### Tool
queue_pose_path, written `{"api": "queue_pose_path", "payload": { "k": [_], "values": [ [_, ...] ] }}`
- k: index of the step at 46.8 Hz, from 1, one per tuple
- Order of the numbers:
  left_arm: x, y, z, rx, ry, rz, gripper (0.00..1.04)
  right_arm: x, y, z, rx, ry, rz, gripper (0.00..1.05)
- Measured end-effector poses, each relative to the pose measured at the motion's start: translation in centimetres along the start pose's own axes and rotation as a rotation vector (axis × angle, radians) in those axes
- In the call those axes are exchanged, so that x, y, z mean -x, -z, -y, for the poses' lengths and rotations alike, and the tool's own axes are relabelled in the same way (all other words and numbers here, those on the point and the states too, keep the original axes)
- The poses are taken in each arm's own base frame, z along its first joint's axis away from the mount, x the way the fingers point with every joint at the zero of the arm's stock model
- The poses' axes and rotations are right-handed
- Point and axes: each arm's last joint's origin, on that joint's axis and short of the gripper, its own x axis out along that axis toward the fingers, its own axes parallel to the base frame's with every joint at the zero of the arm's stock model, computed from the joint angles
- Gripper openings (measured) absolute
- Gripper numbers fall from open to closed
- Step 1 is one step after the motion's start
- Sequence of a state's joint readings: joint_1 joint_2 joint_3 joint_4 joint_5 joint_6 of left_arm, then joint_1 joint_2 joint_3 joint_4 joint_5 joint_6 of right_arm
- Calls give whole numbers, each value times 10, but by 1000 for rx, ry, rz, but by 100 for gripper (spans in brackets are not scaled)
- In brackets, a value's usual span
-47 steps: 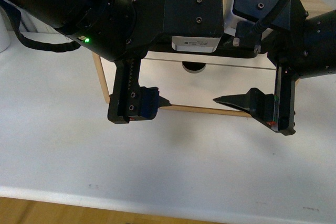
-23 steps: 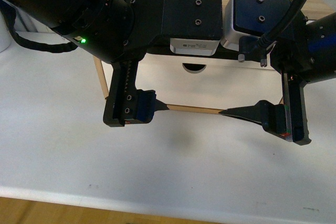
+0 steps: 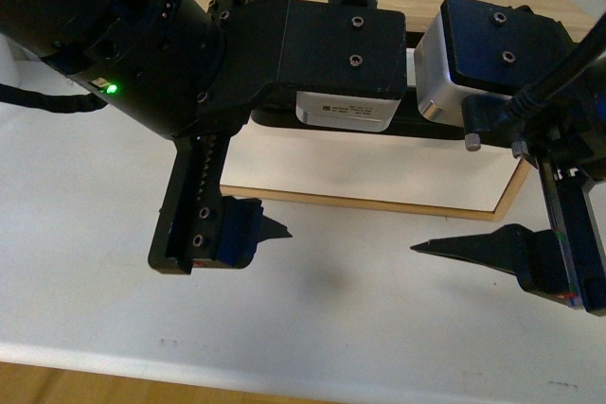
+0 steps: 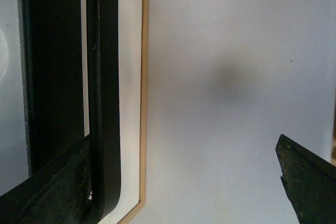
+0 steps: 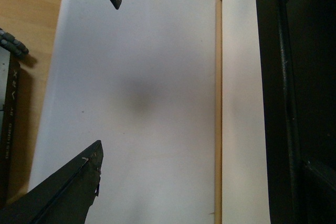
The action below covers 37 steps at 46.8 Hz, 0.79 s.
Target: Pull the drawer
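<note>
"DESIGNED BY ARX" on the robot's base, small printed label (image 3: 346,106) on the silver camera housing (image 3: 381,120) too fine to make out

1. The left arm (image 3: 104,35) fills the upper left of the front view and reaches right. A green light (image 3: 111,88) glows on it.
2. The left gripper (image 4: 184,142) is spread wide. In its wrist view the far finger (image 4: 50,192) is lower left and the near finger (image 4: 310,182) lower right.
3. The right arm (image 3: 582,130) enters at the right edge and reaches left.
4. The right gripper (image 5: 194,145) is spread too. Its one visible finger (image 3: 492,251) is lower right in the front view, its tip facing the left gripper's, well apart.
</note>
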State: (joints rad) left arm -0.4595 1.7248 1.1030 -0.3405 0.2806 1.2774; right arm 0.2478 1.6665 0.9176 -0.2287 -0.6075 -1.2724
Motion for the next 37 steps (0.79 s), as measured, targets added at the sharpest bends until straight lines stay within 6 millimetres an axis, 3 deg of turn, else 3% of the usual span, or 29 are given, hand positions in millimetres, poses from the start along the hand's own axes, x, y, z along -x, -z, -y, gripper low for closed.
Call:
{"api": "queue_pose_path", "payload": {
  "k": [19,32,37],
  "values": [
    [25,-7,30,18,38,-18,99,15,-9,-35,14,-39,0,96],
    [29,-16,40,21,-38,23,99,21,-11,-42,-13,30,37,96],
    [33,-22,42,29,-94,67,99,33,-14,-42,-59,67,97,96]
  ]
}}
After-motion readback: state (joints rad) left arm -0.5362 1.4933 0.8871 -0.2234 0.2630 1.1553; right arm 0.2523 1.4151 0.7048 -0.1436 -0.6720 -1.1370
